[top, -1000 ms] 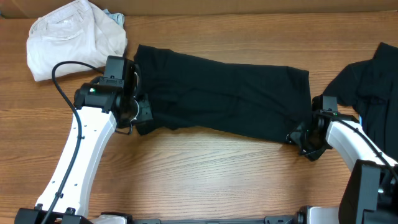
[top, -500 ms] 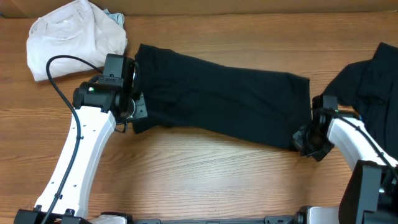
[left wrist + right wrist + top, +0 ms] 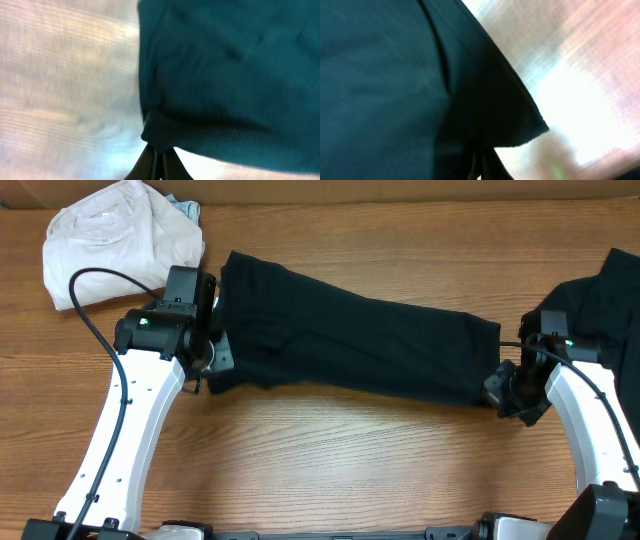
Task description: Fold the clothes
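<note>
A long black garment (image 3: 350,345) lies stretched across the wooden table, slanting from back left to front right. My left gripper (image 3: 212,368) is shut on its near left corner. In the left wrist view the fingers (image 3: 160,159) pinch a fold of the dark fabric (image 3: 225,75) well above the table. At the other end, my right gripper (image 3: 497,388) is shut on the near right corner. The right wrist view shows its fingers (image 3: 481,167) closed under the black cloth (image 3: 395,75), with a pointed corner hanging past them.
A cream-white garment bundle (image 3: 120,240) sits at the back left corner. A second black garment (image 3: 600,305) lies at the far right, just behind my right arm. A black cable (image 3: 95,290) loops over the table behind the left arm.
My right gripper has shut on the garment's near right corner and moved back and to the right with it. The left gripper shifted slightly to the left; the fabric is pulled straighter.
</note>
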Motion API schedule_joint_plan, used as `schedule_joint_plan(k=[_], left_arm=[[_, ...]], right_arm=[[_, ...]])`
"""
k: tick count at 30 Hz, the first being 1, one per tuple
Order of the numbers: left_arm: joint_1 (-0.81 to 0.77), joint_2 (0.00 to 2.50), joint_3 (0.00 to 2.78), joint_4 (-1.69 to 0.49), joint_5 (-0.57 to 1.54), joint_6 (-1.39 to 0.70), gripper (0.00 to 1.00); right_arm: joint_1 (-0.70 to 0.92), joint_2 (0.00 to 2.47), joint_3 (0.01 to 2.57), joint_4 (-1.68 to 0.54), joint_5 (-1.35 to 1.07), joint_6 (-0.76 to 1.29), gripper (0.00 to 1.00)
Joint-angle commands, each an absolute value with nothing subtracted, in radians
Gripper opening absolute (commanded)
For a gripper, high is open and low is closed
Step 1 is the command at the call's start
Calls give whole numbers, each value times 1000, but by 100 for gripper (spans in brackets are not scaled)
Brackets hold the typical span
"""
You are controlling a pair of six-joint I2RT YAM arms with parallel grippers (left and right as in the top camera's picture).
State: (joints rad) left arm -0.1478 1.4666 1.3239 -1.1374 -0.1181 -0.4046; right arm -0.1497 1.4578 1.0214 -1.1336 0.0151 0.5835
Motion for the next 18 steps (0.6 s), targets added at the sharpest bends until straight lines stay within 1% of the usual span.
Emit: schedule_joint_plan(k=[1,6,12,18], left_arm=[[-138,1470,1349,-1061,-195,-422,4],[-138,1518,1349,-934,-271,-422,4],[-138,1649,1349,-822,-273,-422,4],[-137,1794,1349,-681,-274,-422,4]], right_arm=[[-153,1449,1041,-1058,33,572,4],[-152,1449,1041,-881,28,568,4],[-152,1463,1041,-699,14,568,4],[-151,1551,1040,-514,-24,542,4]])
